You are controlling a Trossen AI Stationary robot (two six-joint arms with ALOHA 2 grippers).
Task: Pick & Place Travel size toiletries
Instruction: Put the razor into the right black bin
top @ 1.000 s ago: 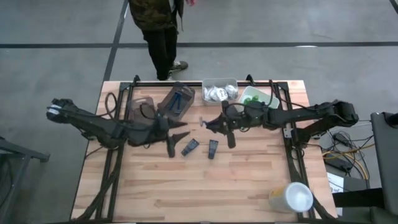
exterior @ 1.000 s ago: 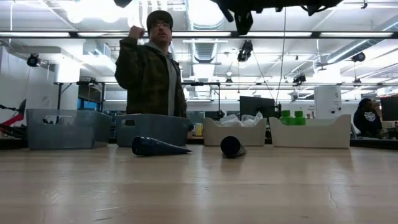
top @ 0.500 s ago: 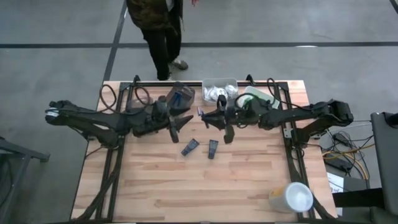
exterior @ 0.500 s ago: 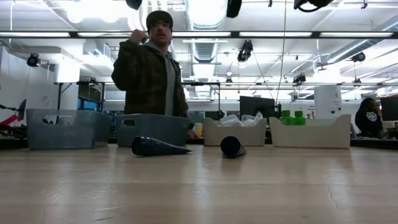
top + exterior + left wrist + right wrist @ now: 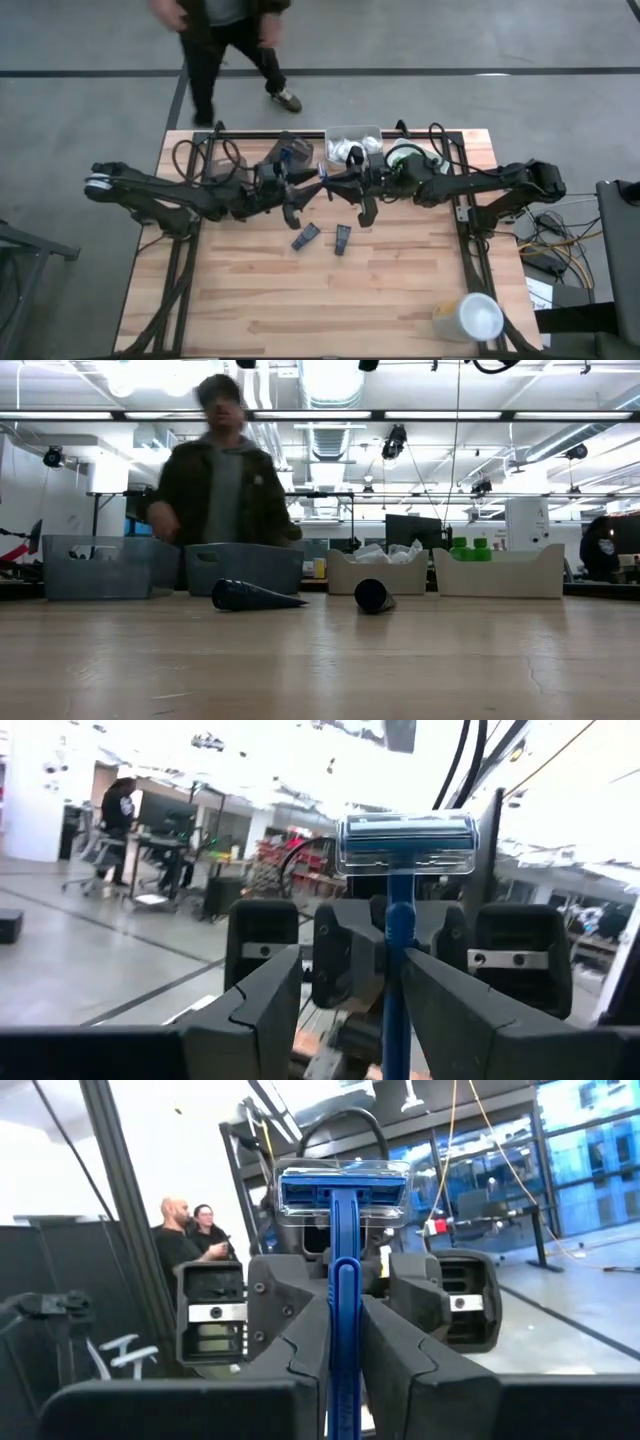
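My right gripper (image 5: 345, 1315) is shut on a blue razor (image 5: 322, 181) with a clear cap, high above the table's far middle. My left gripper (image 5: 350, 975) is open and faces it at close range. Its fingers stand on either side of the razor's handle (image 5: 396, 970), and I cannot tell whether one touches it. In the high view the left gripper (image 5: 306, 192) and the right gripper (image 5: 335, 186) nearly meet. Two dark tubes (image 5: 305, 237) (image 5: 342, 238) lie flat on the wood. Green bottles (image 5: 470, 547) and white packets (image 5: 385, 553) sit in the far trays. My right gripper pinches the razor's blue handle (image 5: 344, 1295) between its two fingers, coming level from the table's right. The capped head (image 5: 343, 1190) stands out past the fingertips. The razor is lifted clear of the table.
Several trays line the far edge: two grey ones (image 5: 224, 176) (image 5: 287, 158), one with white packets (image 5: 353, 148) and one with green bottles (image 5: 410, 156). A big white cup (image 5: 468, 317) stands at the near right corner. A person (image 5: 225, 40) walks behind the far edge.
Both grippers have risen out of the top of the low view. The right gripper has carried the razor toward the left and far edge, and the left gripper has moved right and farther to meet it. The person behind the table has stepped left.
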